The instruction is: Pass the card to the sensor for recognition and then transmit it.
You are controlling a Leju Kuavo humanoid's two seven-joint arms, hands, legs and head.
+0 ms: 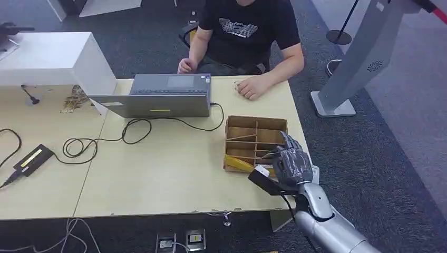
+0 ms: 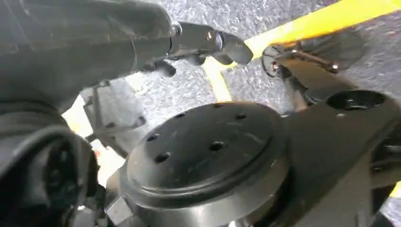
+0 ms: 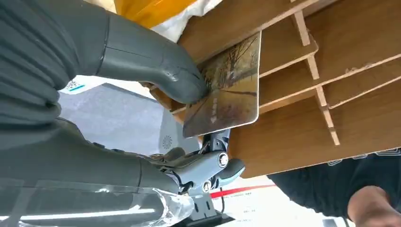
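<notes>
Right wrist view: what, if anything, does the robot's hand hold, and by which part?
The right hand pinches the card by one end, thumb pressed on its printed face, over the wooden divider box.

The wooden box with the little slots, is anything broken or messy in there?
Nothing looks broken. The wooden box sits flat on the table, one of its dividers slanted. The right hand pinches a card over it, thumb on the card's face. A yellow packet leans crookedly at the box's near edge.

Even bright indoor light, soft shadows; both wrist views blurred up close.
</notes>
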